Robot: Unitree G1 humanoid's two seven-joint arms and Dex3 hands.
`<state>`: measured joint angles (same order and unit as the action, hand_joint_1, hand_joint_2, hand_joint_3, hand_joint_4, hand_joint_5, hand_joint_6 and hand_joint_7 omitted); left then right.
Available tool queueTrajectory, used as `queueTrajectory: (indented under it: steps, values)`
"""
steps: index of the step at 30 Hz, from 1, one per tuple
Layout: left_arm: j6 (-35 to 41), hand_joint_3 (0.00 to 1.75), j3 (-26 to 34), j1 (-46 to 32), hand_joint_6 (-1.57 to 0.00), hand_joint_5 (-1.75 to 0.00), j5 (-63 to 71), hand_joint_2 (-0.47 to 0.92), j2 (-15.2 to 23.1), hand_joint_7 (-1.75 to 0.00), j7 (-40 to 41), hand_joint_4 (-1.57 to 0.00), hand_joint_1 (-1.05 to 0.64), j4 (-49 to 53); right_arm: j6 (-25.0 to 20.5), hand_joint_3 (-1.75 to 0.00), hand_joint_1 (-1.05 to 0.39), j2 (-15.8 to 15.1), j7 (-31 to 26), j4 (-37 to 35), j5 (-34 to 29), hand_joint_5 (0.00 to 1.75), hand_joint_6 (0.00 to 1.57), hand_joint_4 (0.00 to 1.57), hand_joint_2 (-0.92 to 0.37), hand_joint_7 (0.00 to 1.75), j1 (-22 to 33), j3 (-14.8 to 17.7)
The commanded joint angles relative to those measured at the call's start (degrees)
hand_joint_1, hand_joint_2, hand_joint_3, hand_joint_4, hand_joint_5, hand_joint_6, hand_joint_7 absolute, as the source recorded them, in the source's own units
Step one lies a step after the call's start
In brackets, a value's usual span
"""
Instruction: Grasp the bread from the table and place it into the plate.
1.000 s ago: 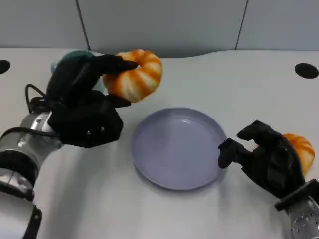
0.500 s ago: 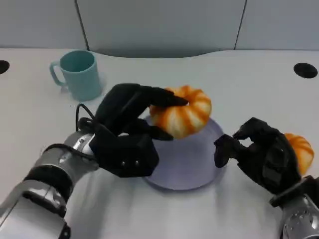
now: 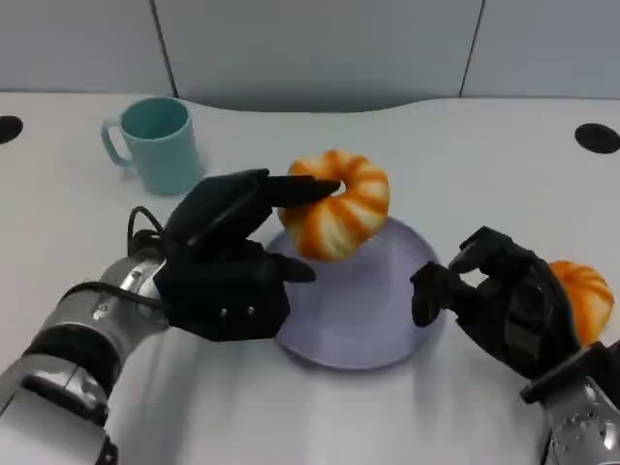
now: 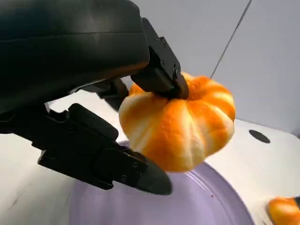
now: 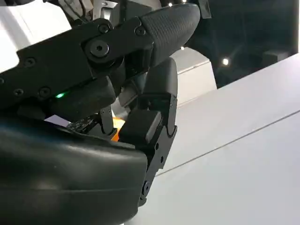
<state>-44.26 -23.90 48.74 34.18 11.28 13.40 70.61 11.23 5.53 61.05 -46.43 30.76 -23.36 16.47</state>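
Observation:
My left hand (image 3: 228,262) grips a round orange-and-white striped bread (image 3: 337,203) between thumb and fingers and holds it in the air over the far edge of the lavender plate (image 3: 373,329). In the left wrist view the bread (image 4: 183,126) hangs just above the plate (image 4: 197,206), with the fingers (image 4: 159,70) on its top. My right hand (image 3: 499,305) rests by the plate's right rim, fingers half curled and apart, with nothing between them. A second orange bread (image 3: 584,295) lies on the table just behind that hand.
A teal mug (image 3: 157,145) stands at the back left of the white table. Two black round holes (image 3: 596,138) sit near the table's far corners. A grey wall runs along the back edge. The second bread (image 4: 283,211) lies to the right of the plate.
My left hand has carried the bread from the back left, in front of the mug, to above the plate. The right hand has barely moved. The camera shifted a little.

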Motion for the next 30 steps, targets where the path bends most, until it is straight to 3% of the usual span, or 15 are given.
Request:
queueTrajectory:
  steps: [1,4,9,14,17,30]
  values:
    - [0.2,0.53,0.8,-0.8,-0.22,-0.23,-1.5,0.92,2.3,-0.03,-3.4,0.0,-1.02,-1.7,0.3,0.0,-0.6,-0.9,-0.3,-0.2,0.0,1.44,0.9,0.77,-0.89,0.8,-0.7,0.1]
    - [-0.6,0.64,2.0,-1.3,-0.13,-0.03,-3.7,0.92,3.1,-0.01,-7.9,0.0,-1.05,-2.7,0.2,0.0,-0.59,-0.7,-0.8,-0.3,-0.1,1.45,0.91,0.77,-0.88,0.8,-0.8,0.0]
    - [-1.4,0.69,3.7,-2.3,-0.15,0.0,-7.0,0.92,3.6,-0.03,-13.2,0.0,-1.05,-4.4,0.0,-0.01,-0.58,-0.8,-1.0,0.0,-0.1,1.45,0.91,0.76,-0.88,0.78,-0.7,-0.2]
    - [-1.8,0.7,6.0,-2.9,-0.4,0.0,-11.2,0.92,3.2,-0.15,-18.4,0.0,-1.05,-5.4,-0.2,0.0,-0.57,-0.5,-2.3,0.6,-0.3,1.44,0.91,0.76,-0.89,0.77,-0.4,-0.4]
    - [-1.5,0.71,7.0,-3.0,-0.44,0.0,-12.9,0.92,2.7,-0.17,-21.0,0.0,-1.05,-5.5,-0.3,0.0,-0.58,-0.3,-3.2,1.4,-0.4,1.43,0.92,0.77,-0.89,0.76,0.0,-0.7]
    - [-1.1,0.7,8.3,-3.1,-0.24,0.0,-15.2,0.92,2.7,-0.06,-27.0,0.0,-1.05,-5.4,-2.3,0.0,-0.59,-0.7,-3.7,2.9,-0.1,1.43,0.9,0.76,-0.87,0.78,0.5,-1.8]
